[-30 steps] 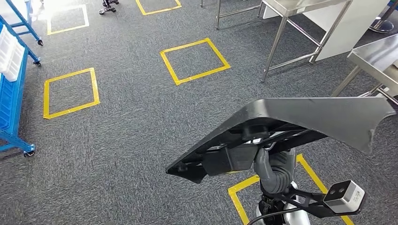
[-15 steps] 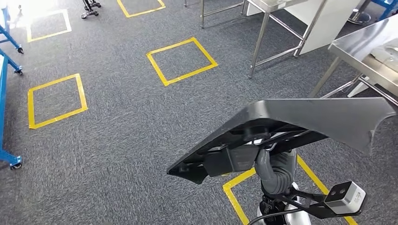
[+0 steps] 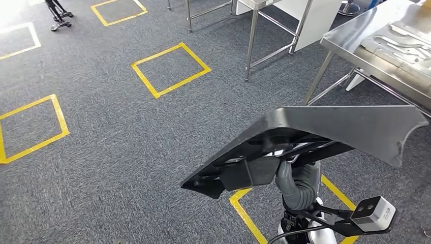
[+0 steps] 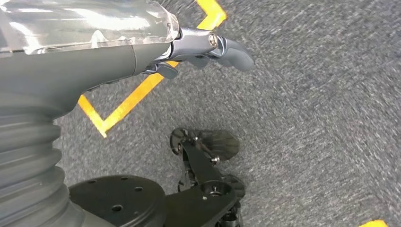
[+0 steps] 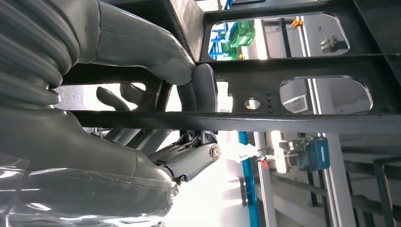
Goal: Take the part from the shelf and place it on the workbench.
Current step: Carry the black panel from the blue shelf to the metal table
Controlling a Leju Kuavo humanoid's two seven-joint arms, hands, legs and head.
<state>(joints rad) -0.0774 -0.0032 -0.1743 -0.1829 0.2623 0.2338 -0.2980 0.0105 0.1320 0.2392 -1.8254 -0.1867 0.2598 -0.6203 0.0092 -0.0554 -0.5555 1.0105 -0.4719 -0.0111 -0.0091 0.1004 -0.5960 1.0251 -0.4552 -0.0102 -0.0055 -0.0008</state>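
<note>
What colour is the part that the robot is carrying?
The part is black, best seen in the head view; the right hand holds it from underneath.

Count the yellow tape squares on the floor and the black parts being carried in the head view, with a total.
yellow tape squares: 5 (most of them cut off by the picture's edge)
black part: 1
Total: 6
</note>
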